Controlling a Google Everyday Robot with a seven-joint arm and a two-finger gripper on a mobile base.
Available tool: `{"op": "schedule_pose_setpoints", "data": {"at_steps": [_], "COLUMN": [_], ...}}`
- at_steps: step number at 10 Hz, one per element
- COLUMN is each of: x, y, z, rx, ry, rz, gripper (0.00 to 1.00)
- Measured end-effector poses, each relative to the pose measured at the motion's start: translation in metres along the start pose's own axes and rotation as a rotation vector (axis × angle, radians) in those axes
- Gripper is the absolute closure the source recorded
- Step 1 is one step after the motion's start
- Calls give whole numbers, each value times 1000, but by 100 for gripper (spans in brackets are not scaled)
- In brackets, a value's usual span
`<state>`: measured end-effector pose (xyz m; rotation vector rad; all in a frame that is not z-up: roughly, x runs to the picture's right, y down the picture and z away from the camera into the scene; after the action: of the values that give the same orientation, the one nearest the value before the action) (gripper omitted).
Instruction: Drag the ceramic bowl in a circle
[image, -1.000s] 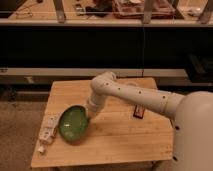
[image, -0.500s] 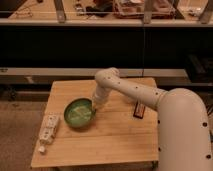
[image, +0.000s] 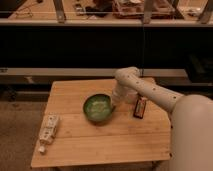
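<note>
A white packet (image: 49, 128) lies near the table's (image: 100, 142) left edge, where a wide sweep could knock it off. The ceramic bowl (image: 98, 109) sits mid-table, the gripper (image: 114, 103) pinched shut on its right rim, a thin hold that could slip. Just right, a dark packet (image: 140, 107) crowds the circle.

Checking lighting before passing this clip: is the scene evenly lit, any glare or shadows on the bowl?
Camera view: dim, warm light, background nearly black. The glossy green ceramic bowl shows a pale sheen inside, no hard glare; the gripper sits at its right rim; soft shadow under the bowl on the wooden table.
</note>
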<state>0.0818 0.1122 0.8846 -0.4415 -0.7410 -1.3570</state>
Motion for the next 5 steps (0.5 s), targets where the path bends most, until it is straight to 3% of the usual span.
{"op": "schedule_pose_setpoints", "data": {"at_steps": [2, 5], "x": [-14, -46], "y": [29, 51], "z": [-9, -28], "rx": [-15, -13], "ry": [1, 0], "rz": [-51, -162], "gripper": [100, 100]}}
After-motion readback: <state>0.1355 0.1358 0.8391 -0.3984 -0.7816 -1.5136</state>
